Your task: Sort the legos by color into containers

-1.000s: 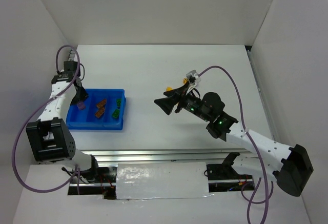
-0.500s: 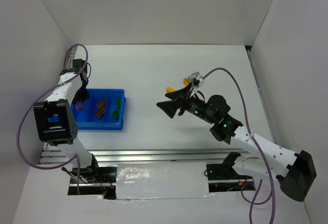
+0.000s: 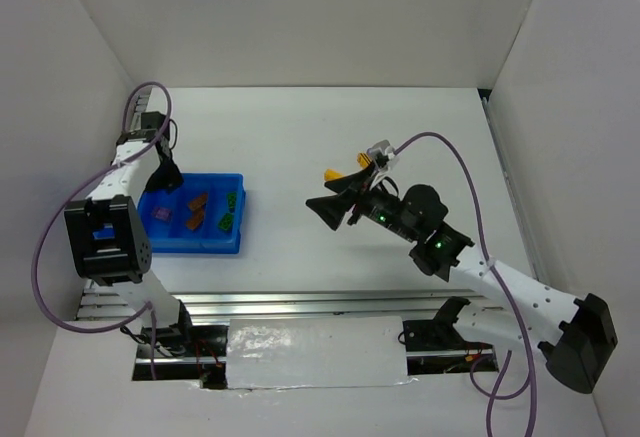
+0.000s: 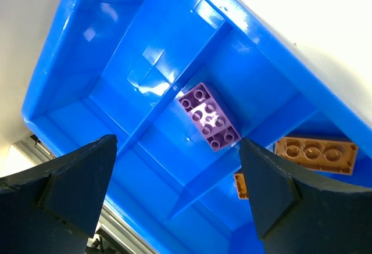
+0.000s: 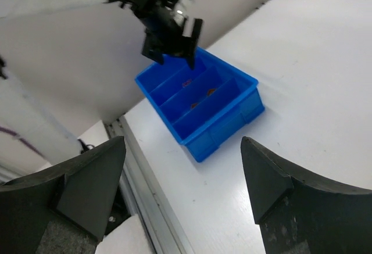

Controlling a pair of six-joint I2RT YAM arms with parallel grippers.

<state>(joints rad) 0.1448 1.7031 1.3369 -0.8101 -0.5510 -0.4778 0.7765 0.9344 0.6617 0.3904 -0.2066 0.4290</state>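
The blue tray (image 3: 190, 247) holds the legos in its narrow containers. A purple lego (image 3: 162, 214) lies loose in the leftmost container, studs up in the left wrist view (image 4: 209, 116). Two orange legos (image 3: 197, 209) sit in the middle container, and one of them (image 4: 314, 154) shows past the divider. Two green legos (image 3: 229, 210) lie in the right one. My left gripper (image 3: 165, 179) hovers open over the tray's back left corner (image 4: 177, 140), empty. My right gripper (image 3: 328, 190) hangs open and empty over the table's middle (image 5: 183, 140), well right of the tray (image 5: 232, 126).
White walls enclose the table on the left, back and right. A metal rail (image 3: 300, 302) runs along the near edge just in front of the tray. The left arm (image 5: 171, 39) stands over the tray's far side in the right wrist view.
My left gripper has opened and let go of the purple lego, which now lies in the leftmost container. The gripper has drawn back a little. The right arm has barely moved.
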